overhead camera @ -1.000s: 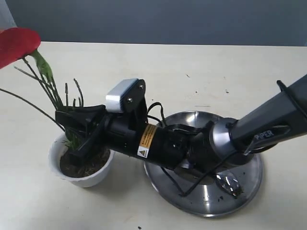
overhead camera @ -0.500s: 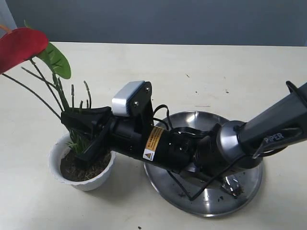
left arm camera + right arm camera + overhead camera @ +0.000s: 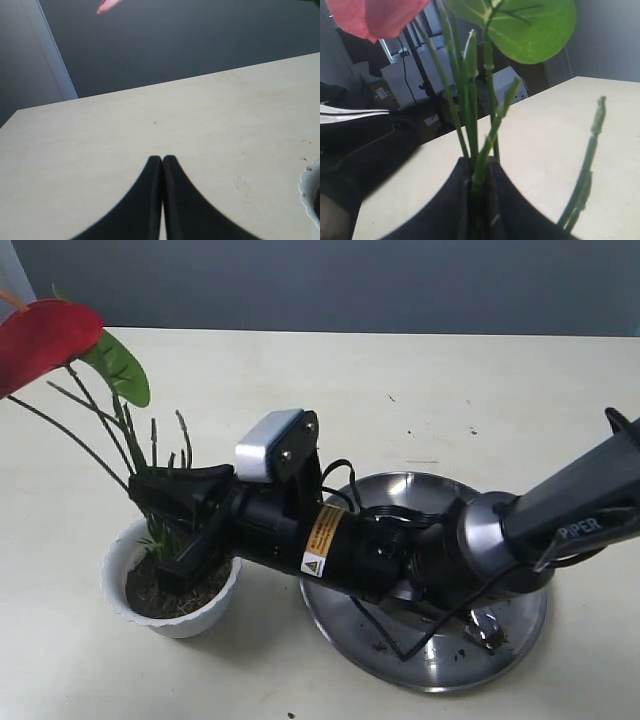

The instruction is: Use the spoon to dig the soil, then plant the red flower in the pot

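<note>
The red flower (image 3: 45, 335) rises from the right gripper (image 3: 172, 555), its long stems leaning slightly as they run up and away from the jaws. Those jaws are pinched tight on the stem bases. Just under them are the soil (image 3: 140, 592) and the pot (image 3: 112, 585). The left gripper (image 3: 162, 161), jaws pressed together on nothing, hovers over the table (image 3: 150, 120) beside the pot. The right arm is much nearer.
</note>
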Robot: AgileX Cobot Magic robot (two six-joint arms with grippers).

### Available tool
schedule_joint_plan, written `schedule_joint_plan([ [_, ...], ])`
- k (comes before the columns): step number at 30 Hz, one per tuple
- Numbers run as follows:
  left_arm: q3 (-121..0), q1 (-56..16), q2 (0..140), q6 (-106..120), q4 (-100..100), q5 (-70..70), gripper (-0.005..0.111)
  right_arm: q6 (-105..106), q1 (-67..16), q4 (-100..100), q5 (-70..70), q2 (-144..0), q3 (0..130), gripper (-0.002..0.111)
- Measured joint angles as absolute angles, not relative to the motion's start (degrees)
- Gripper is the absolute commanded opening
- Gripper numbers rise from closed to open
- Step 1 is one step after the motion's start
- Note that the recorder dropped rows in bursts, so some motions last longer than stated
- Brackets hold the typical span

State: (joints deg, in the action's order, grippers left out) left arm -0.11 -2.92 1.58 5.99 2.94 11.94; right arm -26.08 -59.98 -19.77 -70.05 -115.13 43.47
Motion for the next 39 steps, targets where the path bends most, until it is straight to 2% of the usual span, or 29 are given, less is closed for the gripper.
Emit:
schedule_joint_plan([
  [39,-0.11,-2.92,1.58,5.99,2.94,11.94,0.000,-35.69,-59.89,-21.61,-64.19,-113.74,43.55,-0.001],
])
